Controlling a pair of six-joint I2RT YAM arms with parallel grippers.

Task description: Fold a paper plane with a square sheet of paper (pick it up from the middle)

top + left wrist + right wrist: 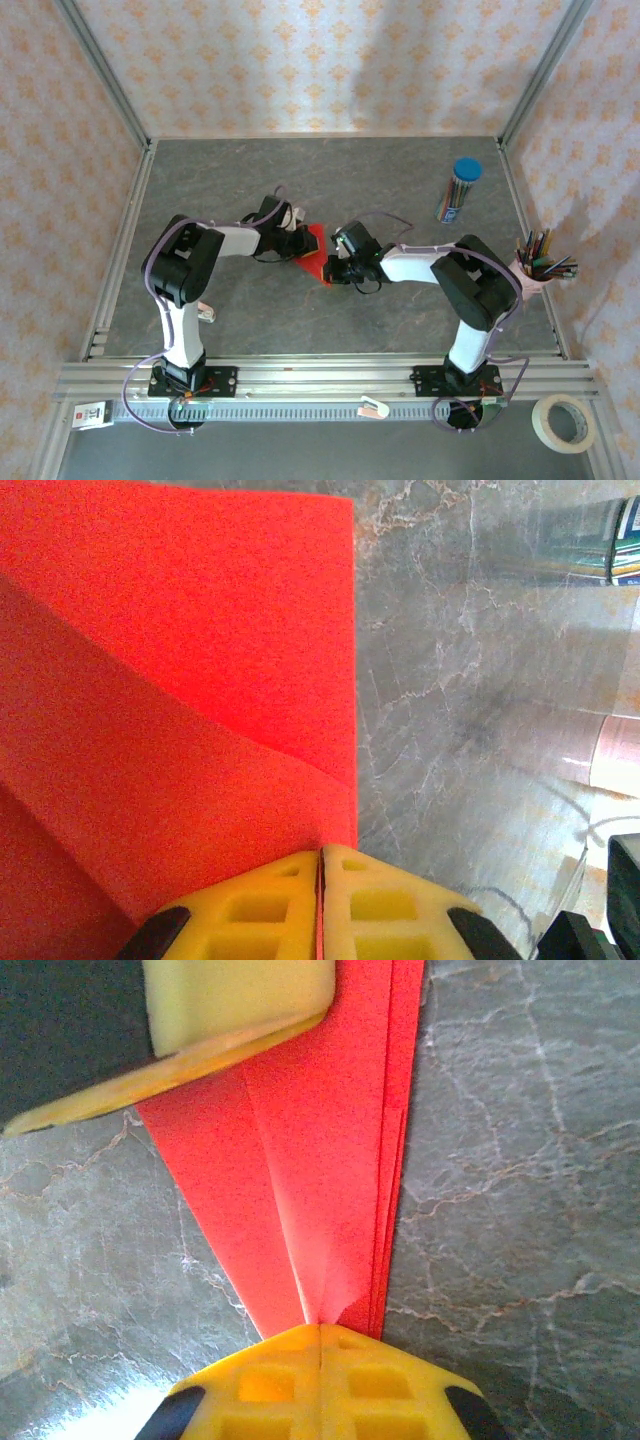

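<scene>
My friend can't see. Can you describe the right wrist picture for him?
The right gripper, shut, pinches the narrow tip of a folded red paper that widens away from it. The left gripper sits at the paper's far end, with grey marbled table on both sides.

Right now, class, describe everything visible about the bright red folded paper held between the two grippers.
The bright red paper is thin, matte and creased into layered flaps, tapering to a narrow point. It sits mid-table over the grey marbled tabletop. The left gripper is slightly open at the edge of its wide end, the right gripper shut on its narrow tip.
</scene>
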